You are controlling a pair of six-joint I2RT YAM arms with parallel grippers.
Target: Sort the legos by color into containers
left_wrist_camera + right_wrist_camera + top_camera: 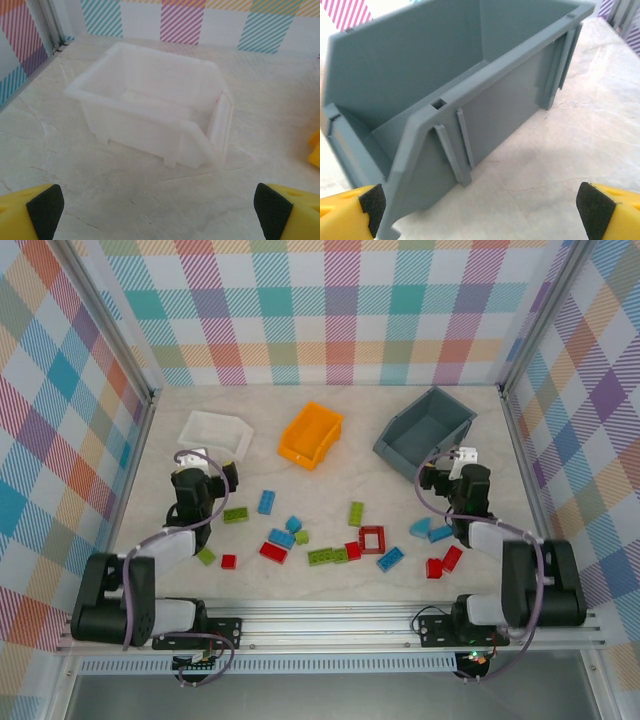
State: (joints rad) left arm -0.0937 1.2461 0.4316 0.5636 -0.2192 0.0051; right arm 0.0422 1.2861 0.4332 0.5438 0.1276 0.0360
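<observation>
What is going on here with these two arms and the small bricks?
Sorting has not started yet. The left gripper, open and empty, faces the white bin; the right gripper, open and empty, faces the grey bin. Both bins look empty. The legos lie scattered on the table between the arms, and the orange bin stands between the other two.

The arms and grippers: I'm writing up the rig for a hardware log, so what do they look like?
The left arm and right arm are black with pale grey forearm links and looping lilac cables. The right wrist carries a white block. The left gripper and right gripper have yellow fingers with black pads.
</observation>
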